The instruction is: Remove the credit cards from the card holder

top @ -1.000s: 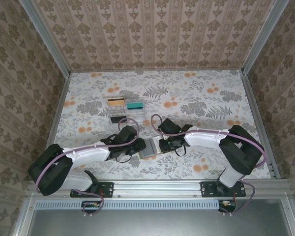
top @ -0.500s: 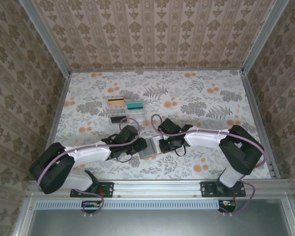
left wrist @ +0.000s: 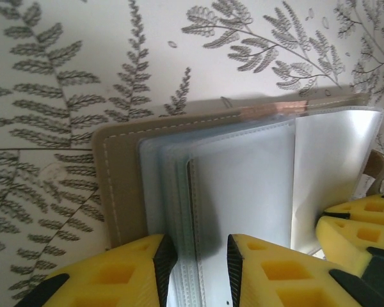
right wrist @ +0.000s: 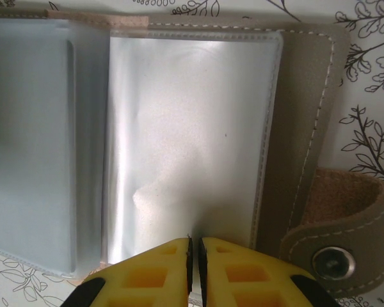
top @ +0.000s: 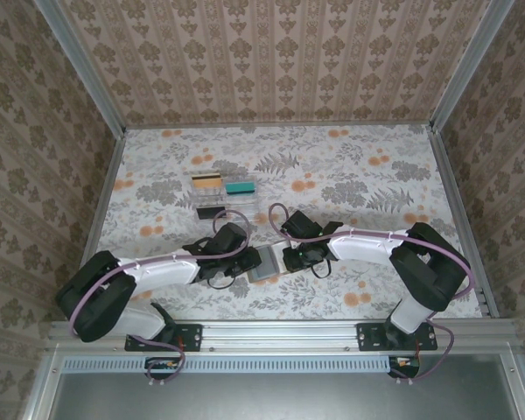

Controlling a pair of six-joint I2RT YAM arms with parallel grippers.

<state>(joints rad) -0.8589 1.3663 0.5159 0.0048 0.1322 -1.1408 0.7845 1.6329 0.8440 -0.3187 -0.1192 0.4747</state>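
Near-centre on the tabletop (top: 376, 166), the card holder (top: 264, 262) lies open. The right gripper (right wrist: 195, 249) pinches its edge; the left gripper (left wrist: 195, 252) straddles sleeves (left wrist: 243, 185), fingers parted.

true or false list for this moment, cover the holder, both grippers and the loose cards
1. The card holder lies open on the table. True.
2. The right gripper is spread wide. False: its fingers nearly touch, closed on the edge of one of the holder's clear sleeves.
3. The snap tab is unfastened. True.
4. The teal card sits in the holder. False: it lies farther out on the table, beside a tan card.
5. The left gripper is open, with sleeves between its fingers. True.
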